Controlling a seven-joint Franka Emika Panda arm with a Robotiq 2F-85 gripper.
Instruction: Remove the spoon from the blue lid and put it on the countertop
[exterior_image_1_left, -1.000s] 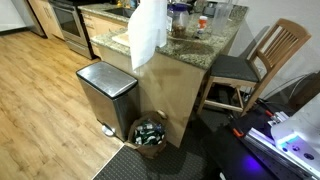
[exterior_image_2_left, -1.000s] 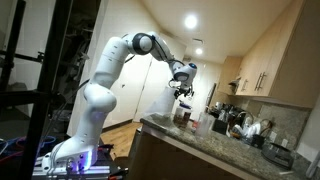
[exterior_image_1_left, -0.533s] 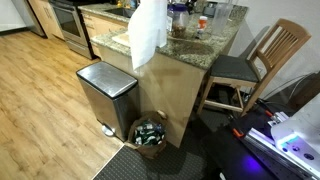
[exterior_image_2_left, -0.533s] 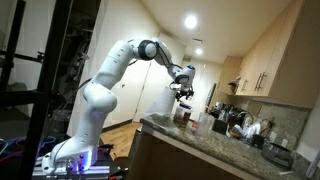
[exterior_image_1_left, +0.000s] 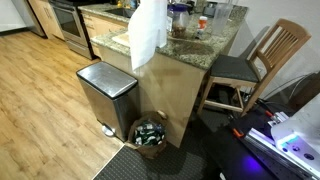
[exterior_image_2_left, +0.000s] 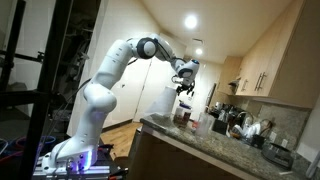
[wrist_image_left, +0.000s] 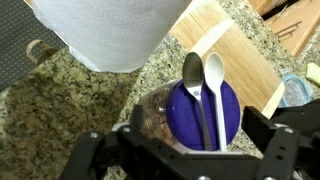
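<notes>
In the wrist view a round dark-blue lid (wrist_image_left: 181, 117) caps a clear jar that stands on the speckled granite countertop (wrist_image_left: 60, 100). Two spoons lie side by side across the lid: a grey metal spoon (wrist_image_left: 193, 70) and a white plastic spoon (wrist_image_left: 215, 70), their bowls past the lid's far edge. My gripper (wrist_image_left: 185, 156) is open, right above the lid, with one finger on each side of the jar. It touches neither spoon. In an exterior view the gripper (exterior_image_2_left: 185, 88) hangs above the countertop (exterior_image_2_left: 200, 145). The countertop also shows in an exterior view (exterior_image_1_left: 190, 48).
A white paper towel roll (wrist_image_left: 110, 30) stands close beside the jar, and a wooden cutting board (wrist_image_left: 240, 55) lies behind it. More jars and kitchen items crowd the counter (exterior_image_2_left: 235, 122). Below the counter are a steel bin (exterior_image_1_left: 105, 95) and a wooden chair (exterior_image_1_left: 265, 60).
The arm's elbow has shifted and the gripper has risen a little above the counter. Nothing on the counter has moved.
</notes>
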